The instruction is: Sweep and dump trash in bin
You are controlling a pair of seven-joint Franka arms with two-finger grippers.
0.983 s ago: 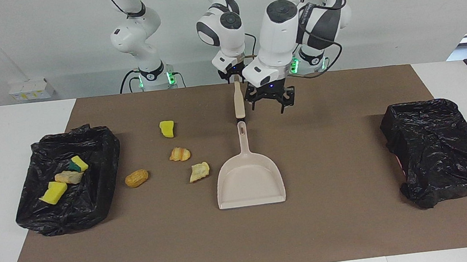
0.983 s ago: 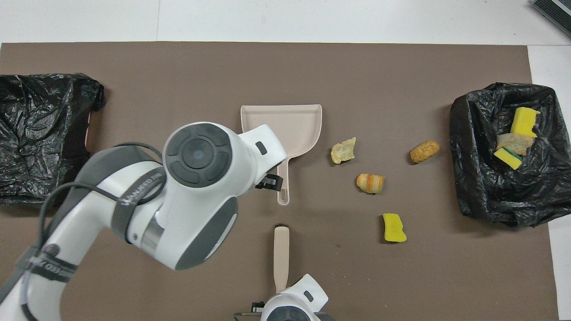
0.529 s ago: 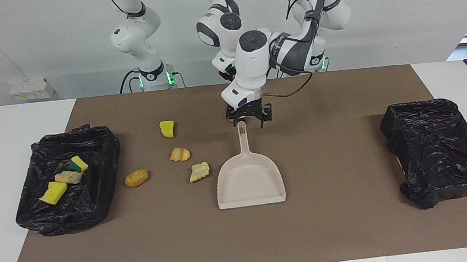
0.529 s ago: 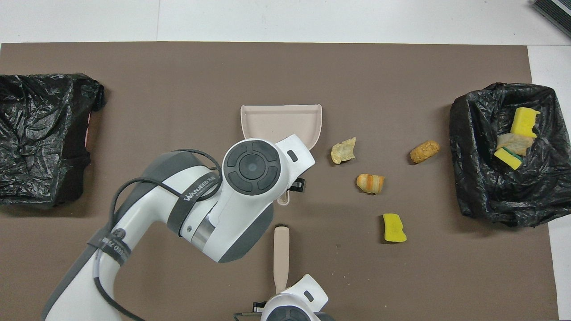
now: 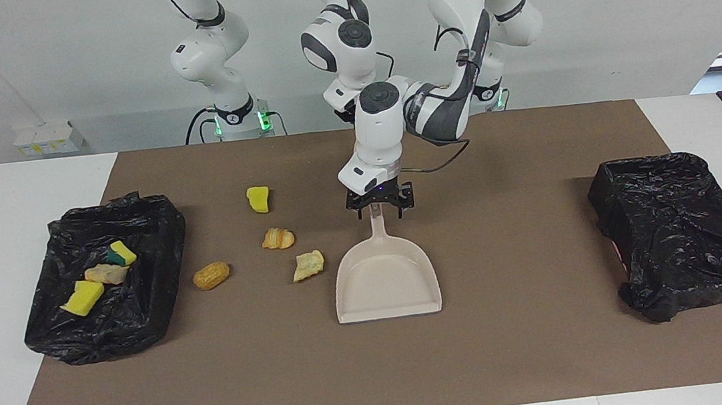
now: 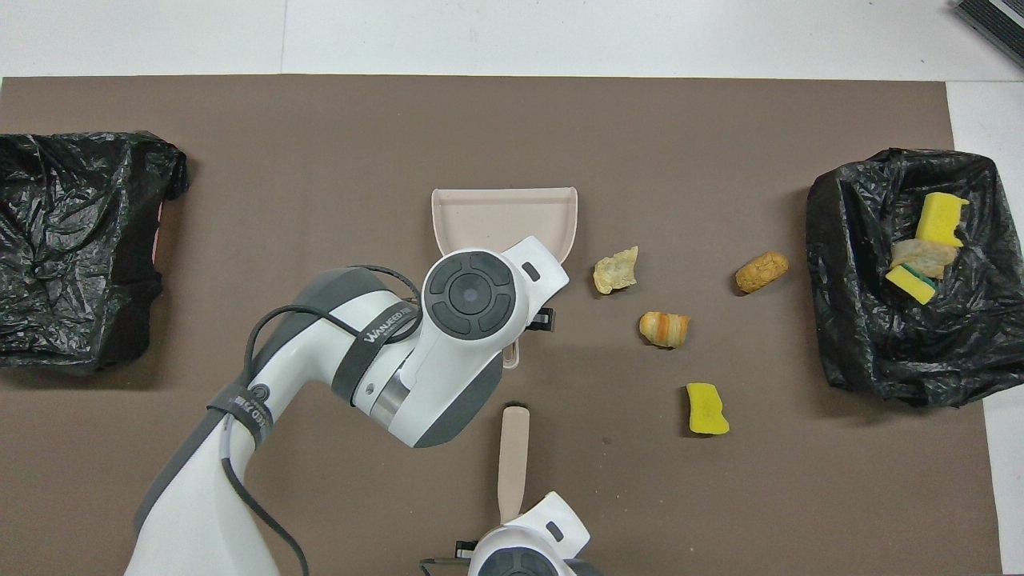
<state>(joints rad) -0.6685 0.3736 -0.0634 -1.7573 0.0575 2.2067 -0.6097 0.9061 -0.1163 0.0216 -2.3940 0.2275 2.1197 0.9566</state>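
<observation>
From my remote station, the only lettering I can read is the word "WANJEED" printed in white on the grey band (image 6: 376, 338) wrapped around the left arm (image 6: 320, 376), seen in the overhead view.

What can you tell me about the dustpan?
The dustpan is pale beige and looks like smooth plastic. It has a wide, shallow, empty scoop with low walls and a long thin handle pointing toward the robots. It lies flat on the brown mat, mid-table, its open edge away from the robots. The left pincer is down over the handle's end, open around it.
</observation>
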